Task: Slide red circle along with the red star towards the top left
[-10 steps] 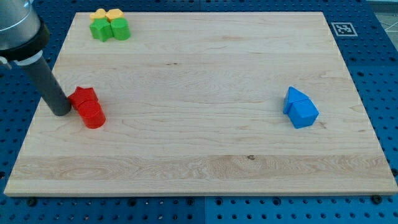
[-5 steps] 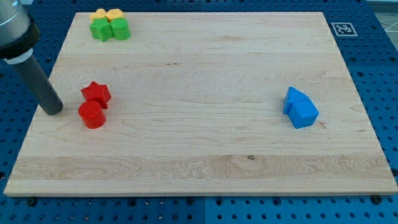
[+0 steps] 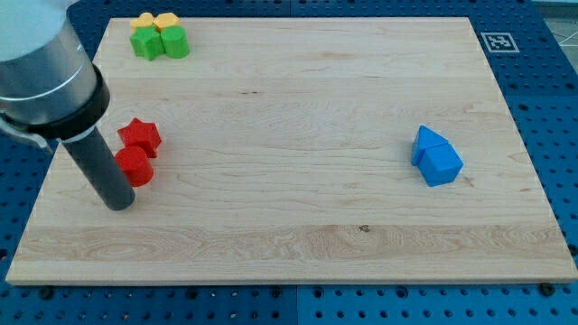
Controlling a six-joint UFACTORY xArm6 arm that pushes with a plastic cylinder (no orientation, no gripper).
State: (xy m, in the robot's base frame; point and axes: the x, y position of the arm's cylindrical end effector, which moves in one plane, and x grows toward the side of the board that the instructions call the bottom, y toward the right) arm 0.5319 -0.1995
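Note:
The red star [image 3: 140, 135] lies near the board's left edge. The red circle [image 3: 135, 166] sits just below it, touching it. My tip [image 3: 118, 202] rests on the board just below and left of the red circle, and the rod covers part of the circle's left side. The rod rises toward the view's upper left.
Two yellow blocks [image 3: 153, 21] and two green blocks [image 3: 161, 42] cluster at the board's top left. Two blue blocks [image 3: 435, 155] sit together at the right. A marker tag [image 3: 498, 41] is at the top right corner. The wooden board [image 3: 298, 217] lies on a blue pegboard.
My tip moved from left of the red blocks down and right to just below-left of the red circle. The red star had shifted right earlier; the blocks have not moved in the last half second.

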